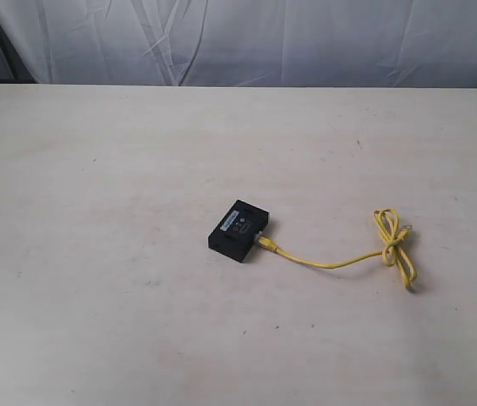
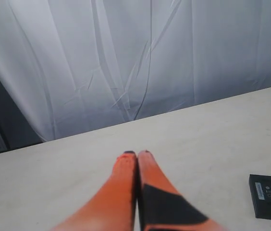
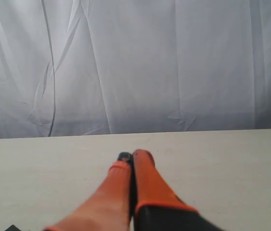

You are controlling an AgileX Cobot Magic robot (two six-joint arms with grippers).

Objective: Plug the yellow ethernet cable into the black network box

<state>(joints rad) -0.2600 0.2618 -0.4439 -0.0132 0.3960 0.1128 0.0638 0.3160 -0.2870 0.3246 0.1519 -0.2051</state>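
Right now, in your exterior view, the black network box (image 1: 240, 228) sits mid-surface (image 1: 95, 169). The yellow ethernet cable (image 1: 392, 247) meets its 4 o'clock side, plug pointing to 10 o'clock, and trails toward 3 o'clock into a knotted bundle. Both arms' jaws are pressed together, empty.

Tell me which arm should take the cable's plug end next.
Probably right: the yellow ethernet cable trails from the black network box toward that side. The left gripper and right gripper are both shut, empty.
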